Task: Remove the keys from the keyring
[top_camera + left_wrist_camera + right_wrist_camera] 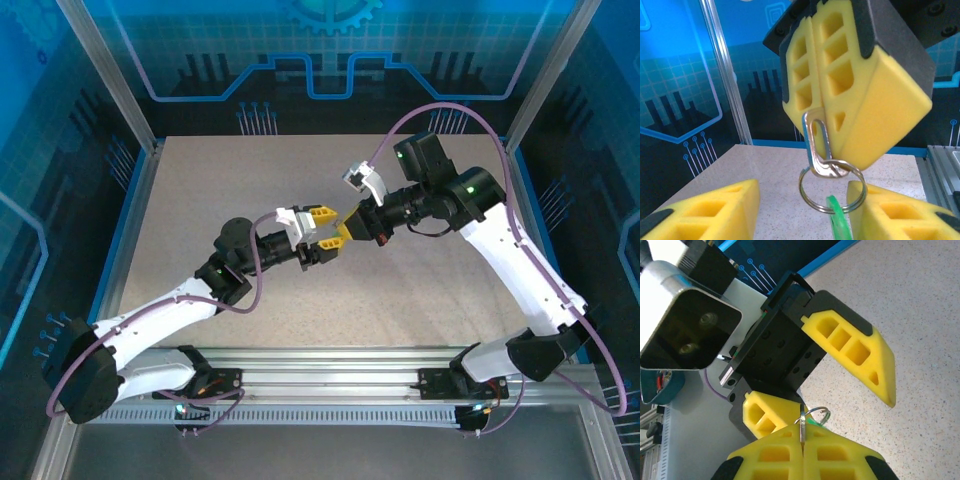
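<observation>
Keys point(836, 215) – one flat, bright-green head shows – hang on a thin round steel keyring point(801, 187) between the left gripper's point(804, 200) parted yellow fingers. The right gripper point(824, 107), its ribbed jaws together, pinches a silvery metal loop point(810, 145) threaded on that ring.

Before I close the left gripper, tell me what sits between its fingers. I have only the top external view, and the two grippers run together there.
Observer: The keyring hangs between the left gripper's open fingers.
Operator: Say what holds it up.
Observer: The right gripper is shut on a silver metal piece that is threaded on the ring.
Operator: Find the green key.
Observer: The green key hangs at the ring's bottom, close beside one left finger. I cannot tell whether they touch.
</observation>
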